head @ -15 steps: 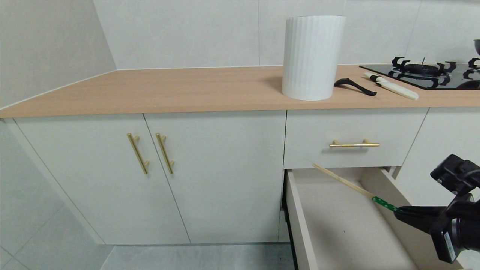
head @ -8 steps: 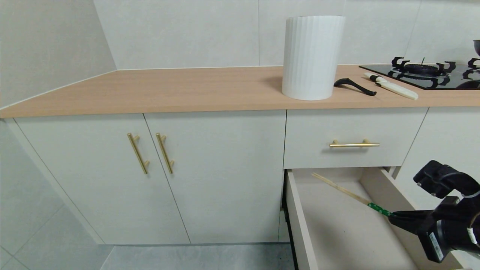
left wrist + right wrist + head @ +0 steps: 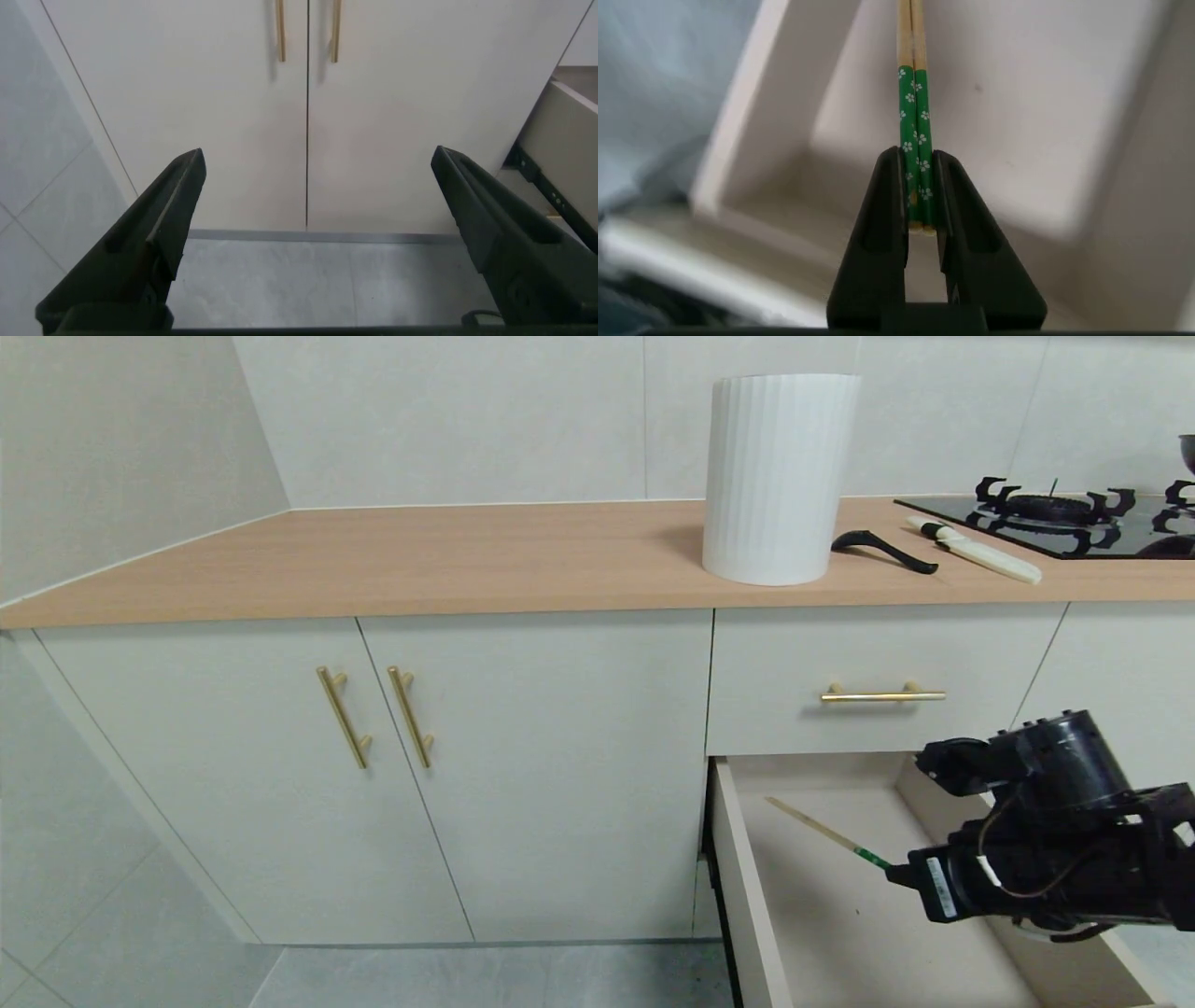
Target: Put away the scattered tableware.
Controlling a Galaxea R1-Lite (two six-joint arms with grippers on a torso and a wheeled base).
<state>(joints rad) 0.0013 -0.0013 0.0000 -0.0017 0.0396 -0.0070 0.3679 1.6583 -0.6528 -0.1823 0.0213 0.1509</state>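
Clamped in the right gripper (image 3: 892, 875) (image 3: 920, 187): a pair of chopsticks (image 3: 822, 831) (image 3: 913, 103), pinched side by side at the green flower-patterned end, both fingers pressed flat against it. Held inside the open drawer (image 3: 738, 877), above its pale floor, with the bare wooden tips slanting down toward the drawer's back left corner; cannot tell whether the tips touch the floor of the drawer. Well to the left of the drawer, low before the double cabinet doors (image 3: 373, 775) with gold handles, the left gripper (image 3: 318, 163), fingers spread wide apart with nothing between them. Directly above the drawer, a second, closed drawer front (image 3: 882, 653) with a gold bar handle. Higher still above the drawer, on the wooden counter (image 3: 420, 560): a tall white ribbed container (image 3: 780, 476), just beside it a black curved utensil (image 3: 882, 551), then a pale knife (image 3: 976, 553) lying near the edge of a black gas hob (image 3: 1055, 518).
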